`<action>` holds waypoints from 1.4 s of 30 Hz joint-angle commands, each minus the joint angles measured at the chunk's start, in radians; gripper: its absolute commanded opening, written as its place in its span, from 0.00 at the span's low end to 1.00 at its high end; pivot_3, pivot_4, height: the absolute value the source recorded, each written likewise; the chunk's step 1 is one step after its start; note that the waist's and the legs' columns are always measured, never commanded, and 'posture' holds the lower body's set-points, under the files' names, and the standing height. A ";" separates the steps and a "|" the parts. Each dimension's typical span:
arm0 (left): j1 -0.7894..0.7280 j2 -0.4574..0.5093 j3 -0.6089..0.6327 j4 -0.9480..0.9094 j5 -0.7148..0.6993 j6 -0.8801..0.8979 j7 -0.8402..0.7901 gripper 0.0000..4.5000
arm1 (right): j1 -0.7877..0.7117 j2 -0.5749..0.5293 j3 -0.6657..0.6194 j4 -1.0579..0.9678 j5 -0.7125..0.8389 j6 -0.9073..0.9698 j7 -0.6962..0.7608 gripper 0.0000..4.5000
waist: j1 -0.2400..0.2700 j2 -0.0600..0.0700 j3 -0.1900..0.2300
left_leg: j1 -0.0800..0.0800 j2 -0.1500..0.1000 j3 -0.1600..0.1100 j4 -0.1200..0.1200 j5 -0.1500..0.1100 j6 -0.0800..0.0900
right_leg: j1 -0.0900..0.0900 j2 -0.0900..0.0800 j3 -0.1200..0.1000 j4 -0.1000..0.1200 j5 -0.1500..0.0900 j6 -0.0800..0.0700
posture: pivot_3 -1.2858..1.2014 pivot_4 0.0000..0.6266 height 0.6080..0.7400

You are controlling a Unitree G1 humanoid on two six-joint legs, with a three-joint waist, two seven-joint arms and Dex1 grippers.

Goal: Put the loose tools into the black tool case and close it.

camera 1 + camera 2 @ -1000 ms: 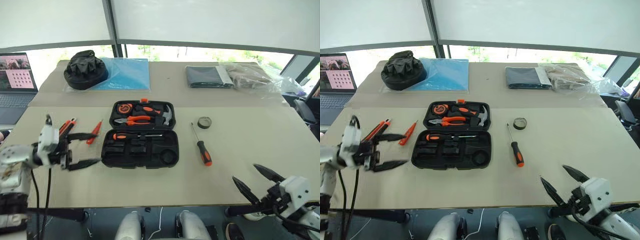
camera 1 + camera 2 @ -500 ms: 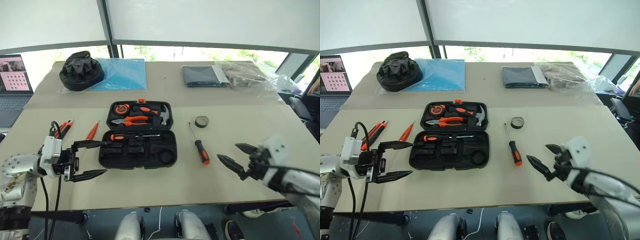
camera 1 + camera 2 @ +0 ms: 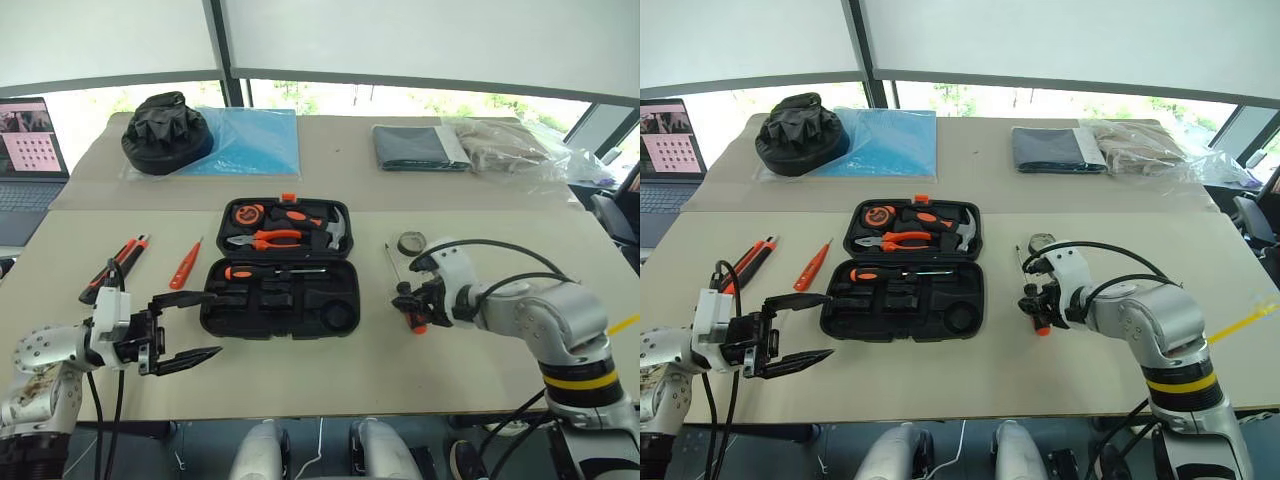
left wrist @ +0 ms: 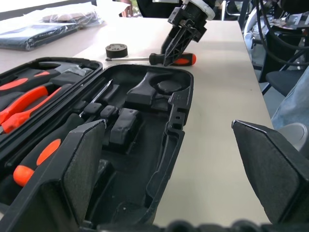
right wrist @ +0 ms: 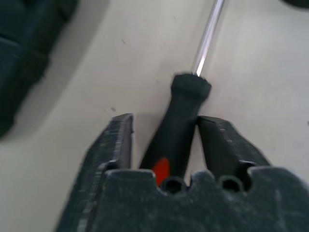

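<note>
Case point(image 3: 347, 297) open near the middle of the desk point(image 3: 300, 385), both halves flat, the far half with the small orange latch at its outer edge. In the far half: pliers point(image 3: 265, 239), hammer point(image 3: 335, 228) and round tape measure point(image 3: 246, 213). In the near half: one black-and-orange screwdriver point(image 3: 262, 271) along the hinge side, with the other moulded slots bare.

To the right of the case, on the desk, second black-and-orange screwdriver point(image 5: 182, 123) with its shaft pointing away from the robot. Just beyond the tip, small black tape roll point(image 3: 410, 243), lying flat. Right gripper point(image 3: 415, 306) down over the handle, pointing steeply at the desk. Its fingers point(image 5: 118, 140) apart and set on both sides of the handle, one close against it, the other with a narrow gap; not pressed together on it.

To the left of the case, slim orange screwdriver point(image 3: 186, 266) and, further left, utility knife point(image 3: 115, 265), both on the desk and apart from each other.

Left gripper point(image 3: 205, 325) near the left front corner of the case, level, pointing to the right, its fingers point(image 4: 84, 164) spread wide and holding nothing.

At the far side of the desk, black fabric bundle point(image 3: 165, 133) on a blue sheet point(image 3: 250, 143), and folded grey cloth point(image 3: 415, 147).
</note>
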 commanded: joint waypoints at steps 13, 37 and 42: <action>0.149 -0.028 0.170 -0.074 -0.051 0.024 0.135 1.00 | -0.163 -0.122 0.155 -0.053 -0.121 -0.705 0.653 0.19 | -0.042 -0.001 0.000 | 0.006 0.002 0.001 -0.001 0.000 0.000 | 0.001 0.004 0.003 0.001 -0.004 0.005 | 0.52 0.24 1.00; 0.292 -0.087 0.191 -0.202 -0.023 0.008 0.241 1.00 | -0.546 0.227 0.645 0.582 -0.693 -0.904 0.833 0.19 | -0.015 -0.002 0.001 | 0.003 0.001 0.003 0.000 0.001 -0.001 | -0.001 0.001 -0.001 0.003 0.001 -0.003 | 0.52 0.24 1.00; 0.291 -0.084 0.193 -0.201 -0.021 0.008 0.242 1.00 | -0.535 0.251 0.631 0.581 -0.713 -0.919 0.856 0.19 | -0.017 -0.002 0.001 | 0.004 0.001 0.003 0.000 0.001 -0.001 | -0.001 0.001 0.000 0.003 0.000 -0.003 | 0.52 0.24 1.00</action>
